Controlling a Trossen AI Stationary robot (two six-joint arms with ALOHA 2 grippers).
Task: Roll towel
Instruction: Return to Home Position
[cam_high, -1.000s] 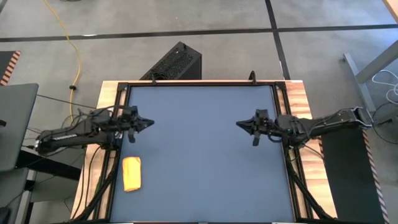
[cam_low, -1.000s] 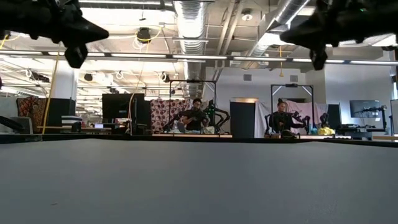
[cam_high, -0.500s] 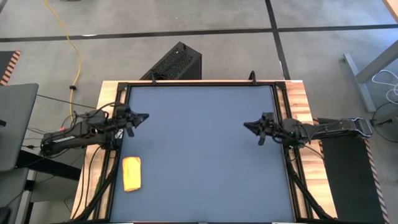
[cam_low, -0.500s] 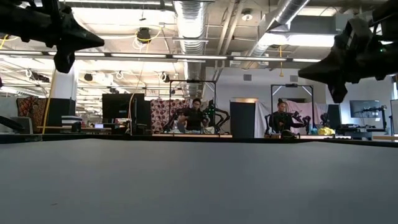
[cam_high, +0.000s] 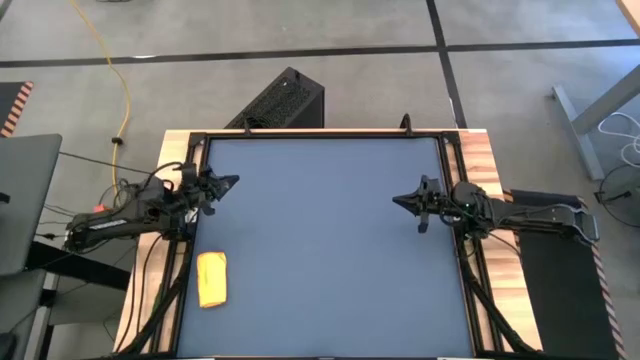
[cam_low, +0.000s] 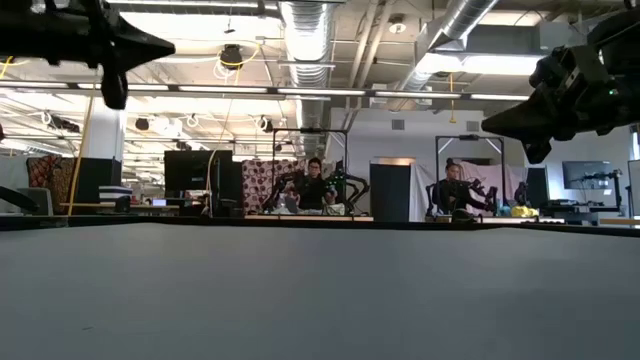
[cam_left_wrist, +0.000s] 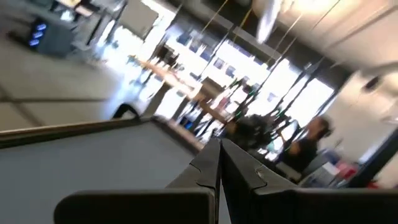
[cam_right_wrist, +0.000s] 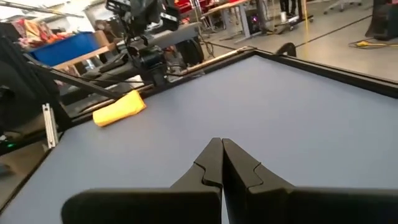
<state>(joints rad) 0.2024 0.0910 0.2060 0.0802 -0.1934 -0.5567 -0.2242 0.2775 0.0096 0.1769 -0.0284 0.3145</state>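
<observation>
The blue table (cam_high: 330, 260) fills the middle of the high view. The left arm (cam_high: 120, 212) comes in over the table's left edge. The right arm (cam_high: 530, 212) comes in over its right edge. In the low view both arms are up in the air, off the table top.

The left gripper (cam_high: 230, 181) hangs over the left side of the table and points toward the middle. Its two fingers (cam_left_wrist: 205, 165) are pressed together with nothing between them. The right gripper (cam_high: 398, 201) hangs over the right side and points back across the table. Its fingers (cam_right_wrist: 208, 158) are pressed together too, and they hold nothing.

The towel (cam_high: 212, 279) is a small yellow roll. It lies on the table close to the left edge, toward the front left corner. It is near the left gripper but does not touch it. It is well apart from the right gripper, all the way across the table.
</observation>
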